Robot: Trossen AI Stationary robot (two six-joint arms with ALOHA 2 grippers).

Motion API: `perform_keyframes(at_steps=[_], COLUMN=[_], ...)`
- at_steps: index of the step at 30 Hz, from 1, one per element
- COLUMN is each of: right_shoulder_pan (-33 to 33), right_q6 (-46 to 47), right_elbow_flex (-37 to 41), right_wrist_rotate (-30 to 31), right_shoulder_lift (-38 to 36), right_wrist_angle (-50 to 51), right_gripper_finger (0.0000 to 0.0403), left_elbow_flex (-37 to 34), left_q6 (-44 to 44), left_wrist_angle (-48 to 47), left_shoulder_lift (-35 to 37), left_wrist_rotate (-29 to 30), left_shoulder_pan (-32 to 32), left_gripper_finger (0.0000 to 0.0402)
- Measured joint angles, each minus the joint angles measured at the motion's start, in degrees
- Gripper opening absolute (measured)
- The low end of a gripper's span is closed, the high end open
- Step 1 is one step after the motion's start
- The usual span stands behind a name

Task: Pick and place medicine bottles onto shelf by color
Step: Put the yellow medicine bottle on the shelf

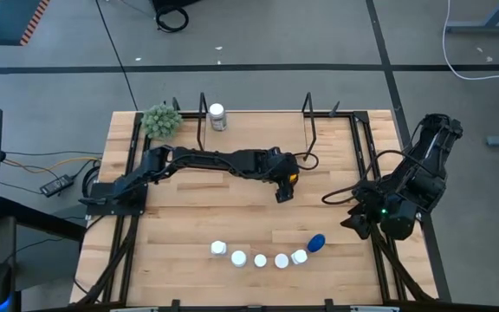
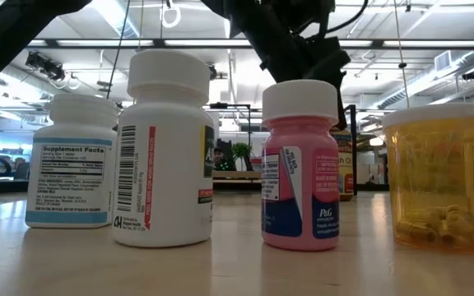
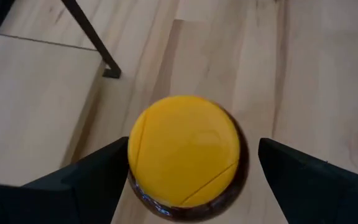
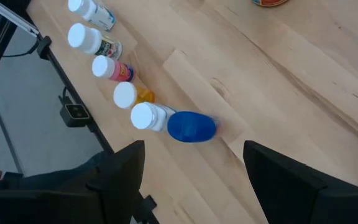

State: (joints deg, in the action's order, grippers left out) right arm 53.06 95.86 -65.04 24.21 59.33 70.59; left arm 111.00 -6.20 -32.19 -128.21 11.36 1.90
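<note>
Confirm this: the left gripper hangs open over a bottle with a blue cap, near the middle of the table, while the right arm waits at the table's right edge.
Not quite. The cap is yellow, not blue: the left wrist view shows the left gripper open on either side of the yellow-capped bottle. The rest holds: in the high view that gripper sits near the table's middle, and the right gripper waits at its right edge.

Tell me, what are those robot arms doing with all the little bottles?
They are sorting medicine bottles onto a shelf. The left gripper is over the middle of the table, its jaws open on either side of an amber bottle with a yellow cap, not squeezing it. One white bottle already stands on the shelf. Five white-capped bottles and a blue one wait in a row near the front edge. The right gripper waits at the right side, open.
</note>
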Motion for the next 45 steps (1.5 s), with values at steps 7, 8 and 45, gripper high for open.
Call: perform_keyframes(at_steps=[7,8,45], right_shoulder_pan=[0.0,0.0,0.0], right_q6=[0.0,0.0,-0.6], right_elbow_flex=[0.0,0.0,0.0], right_wrist_rotate=[0.0,0.0,7.3], right_shoulder_lift=[0.0,0.0,0.0], right_wrist_angle=[0.0,0.0,1.5], right_gripper_finger=[0.028,0.028,0.028], left_elbow_flex=[0.0,0.0,0.0], left_q6=[-0.7,-0.7,-13.3], left_wrist_angle=[2.1,2.0,-34.2], left_shoulder_lift=[0.0,0.0,16.1], left_wrist_rotate=[0.4,0.4,5.9], left_shoulder_pan=[0.1,0.1,13.0], left_gripper_finger=[0.0349,0.0346,0.022])
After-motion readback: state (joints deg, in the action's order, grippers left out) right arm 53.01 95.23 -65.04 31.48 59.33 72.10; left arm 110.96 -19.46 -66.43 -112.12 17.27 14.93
